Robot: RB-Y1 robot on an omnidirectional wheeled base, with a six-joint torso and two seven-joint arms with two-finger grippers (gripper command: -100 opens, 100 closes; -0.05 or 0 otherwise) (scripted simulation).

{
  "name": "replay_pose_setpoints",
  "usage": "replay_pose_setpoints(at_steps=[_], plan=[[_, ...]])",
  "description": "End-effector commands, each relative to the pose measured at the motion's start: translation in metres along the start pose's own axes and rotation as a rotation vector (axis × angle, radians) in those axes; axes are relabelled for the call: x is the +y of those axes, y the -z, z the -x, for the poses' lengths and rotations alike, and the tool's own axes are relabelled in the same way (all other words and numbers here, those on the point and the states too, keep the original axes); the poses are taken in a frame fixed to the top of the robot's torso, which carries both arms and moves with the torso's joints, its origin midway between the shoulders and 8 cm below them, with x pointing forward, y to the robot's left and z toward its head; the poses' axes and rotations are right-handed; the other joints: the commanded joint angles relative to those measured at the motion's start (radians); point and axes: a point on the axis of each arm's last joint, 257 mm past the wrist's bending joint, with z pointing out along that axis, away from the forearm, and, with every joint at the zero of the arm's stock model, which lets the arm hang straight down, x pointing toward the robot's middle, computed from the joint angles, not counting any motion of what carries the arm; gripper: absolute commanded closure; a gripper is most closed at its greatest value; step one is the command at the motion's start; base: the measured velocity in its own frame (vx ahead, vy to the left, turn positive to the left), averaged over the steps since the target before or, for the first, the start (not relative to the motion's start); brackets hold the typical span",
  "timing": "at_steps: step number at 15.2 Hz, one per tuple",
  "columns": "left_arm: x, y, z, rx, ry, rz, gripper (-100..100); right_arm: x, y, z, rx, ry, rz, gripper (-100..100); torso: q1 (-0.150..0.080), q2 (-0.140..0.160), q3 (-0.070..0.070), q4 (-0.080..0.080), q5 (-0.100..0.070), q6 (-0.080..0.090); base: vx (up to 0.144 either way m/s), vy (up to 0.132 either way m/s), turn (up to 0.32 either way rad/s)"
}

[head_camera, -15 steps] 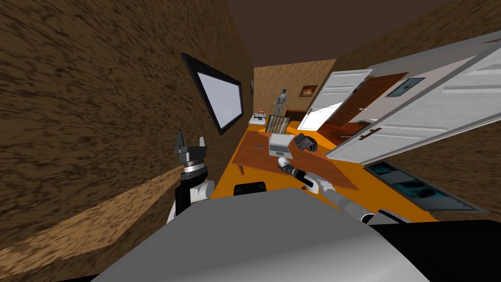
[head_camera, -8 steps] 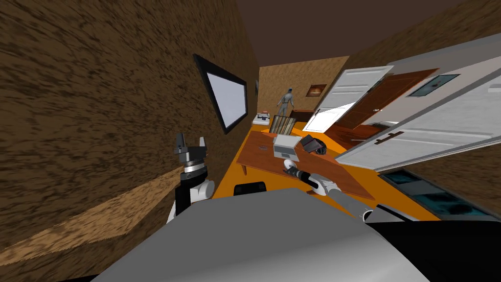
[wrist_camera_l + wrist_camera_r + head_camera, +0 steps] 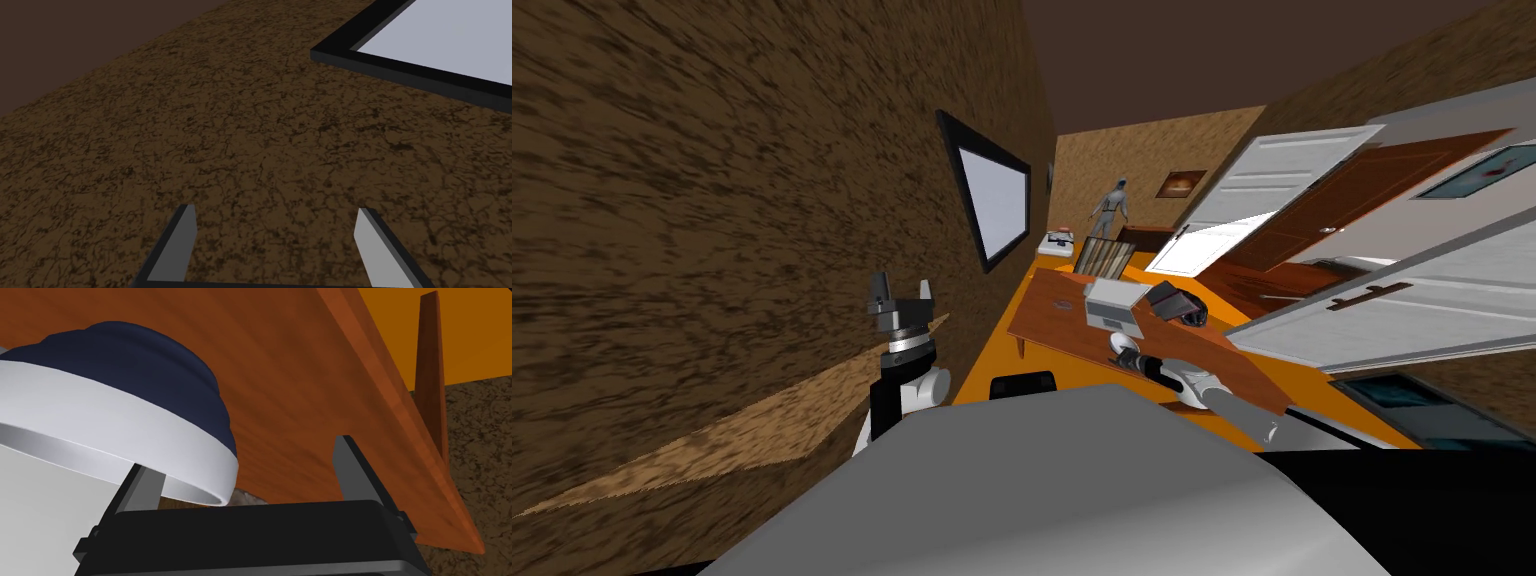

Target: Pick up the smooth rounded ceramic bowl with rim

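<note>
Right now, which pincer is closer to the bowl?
Right. The right pincer is at the bowl on the table, open, with one finger at its rim. The left pincer is raised beside the wall, well away from the table, open too.

Dim, flat lighting (wide-lens stretch at edges).

My head camera, rolled, looks slightly down along the brown wall (image 3: 712,200) toward the wooden table (image 3: 1057,310). My right wrist camera hugs that table's edge, sharing the bowl (image 3: 1122,343); my left faces the wall closely.
</note>
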Motion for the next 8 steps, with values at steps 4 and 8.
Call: replay_pose_setpoints(at_steps=[4, 8], plan=[[0.000, 0.000, 0.000, 0.000, 0.000, 0.000, 0, -0.021, 0.014, -0.044, 0.107, 0.088, -0.017, -100, 0.001, 0.000, 0.000, 0.000, 0.000, -0.001, 0.027, 0.064, 0.114], [0.000, 0.000, 0.000, 0.000, 0.000, 0.000, 0, -0.038, 0.030, -0.079, 0.198, 0.159, -0.026, -100, 0.003, 0.000, 0.000, 0.000, 0.000, 0.000, 0.033, 0.094, 0.098]])
